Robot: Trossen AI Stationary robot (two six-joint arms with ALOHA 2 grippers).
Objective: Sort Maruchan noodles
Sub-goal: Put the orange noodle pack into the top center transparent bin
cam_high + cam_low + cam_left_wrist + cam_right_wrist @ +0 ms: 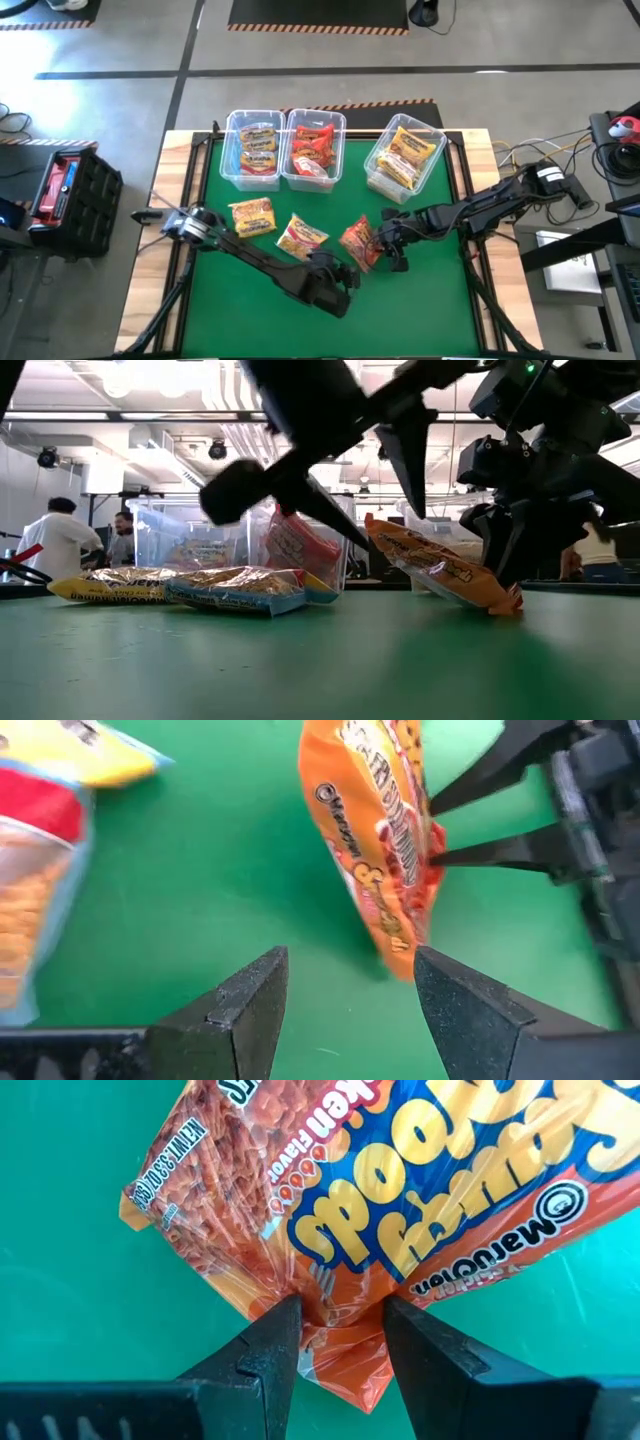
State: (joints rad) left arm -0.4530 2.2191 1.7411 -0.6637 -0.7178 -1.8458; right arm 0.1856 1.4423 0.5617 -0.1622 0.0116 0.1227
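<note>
So the right gripper (340, 1340) has its jaws clamped on a corner of the orange packet (360, 240), pinching the crinkly plastic right at the edge seam. It's an orange Maruchan pack with big yellow lettering outlined in blue, and you can see the wavy noodle block through the wrapper. In the low view it sits propped at a tilt on the green bench (430, 300), one end raised and the other end down on the mat. It's near the middle of the bench, a bit to the right. The left gripper (350, 1010) is just beside it, jaws apart with nothing in them, pointing at the packet's other edge but not touching it. Two more packets lie flat on the bench to the left: a yellow packet (252, 216) and, next to it, a second yellow packet (300, 236) with some red on the label. Along the far side there are three clear bins: the left bin (253, 148) holds yellow packs, the middle bin (314, 150) red ones, and the right bin (405, 158), which sits at an angle, has yellow-orange ones. A couple of people are in the room behind.
</note>
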